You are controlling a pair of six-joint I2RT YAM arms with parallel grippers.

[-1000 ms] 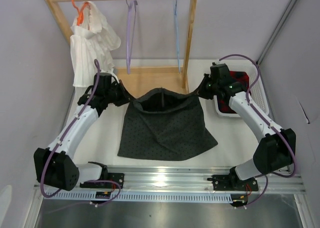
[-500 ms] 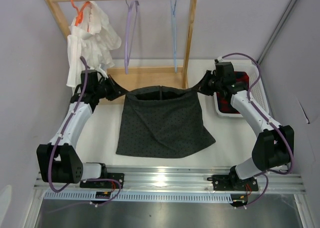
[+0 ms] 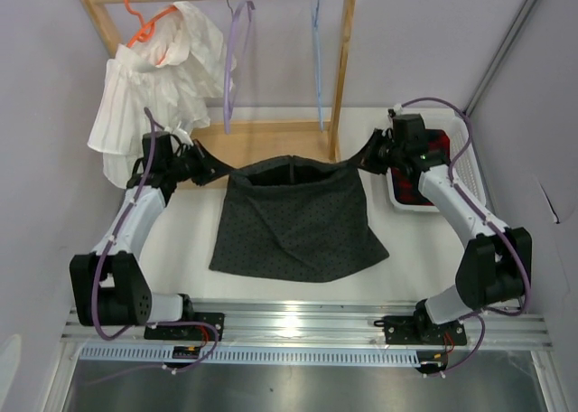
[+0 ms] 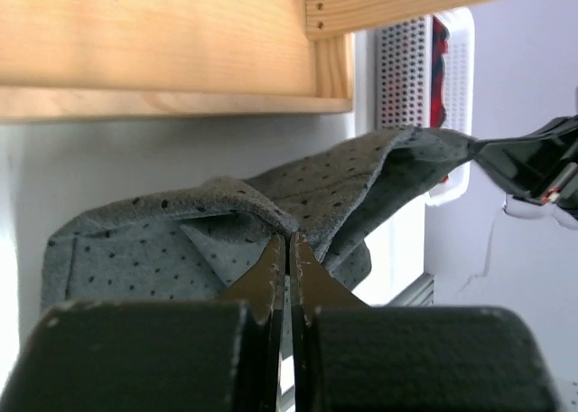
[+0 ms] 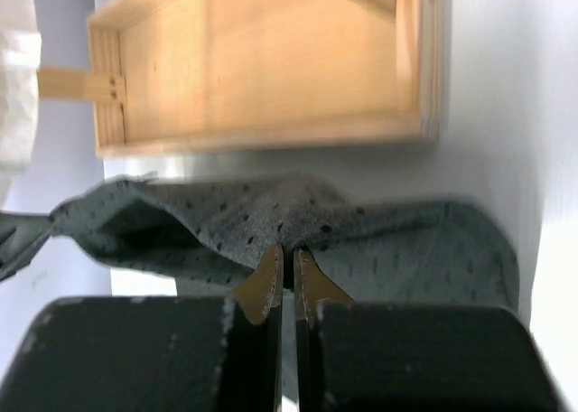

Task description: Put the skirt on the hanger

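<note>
The skirt [image 3: 293,222] is matt, soft, finely napped cloth. The hanger [image 3: 318,60] is thin, smooth plastic. The rack base [image 3: 262,141] is bare pale wood. The desk [image 3: 185,249] is smooth and matt; the rail [image 3: 298,320] at its near edge is glossy metal.

Bright, even, diffuse light fills the top view, with faint shadows and glare streaking the metal rail [image 3: 298,323] at 6 o'clock. The right wrist view is softly blurred throughout, the table [image 5: 515,87] washed pale at 3 o'clock. The left wrist view is sharper, though the left gripper [image 4: 289,249] housing sits dark and unfocused at 6 o'clock
</note>
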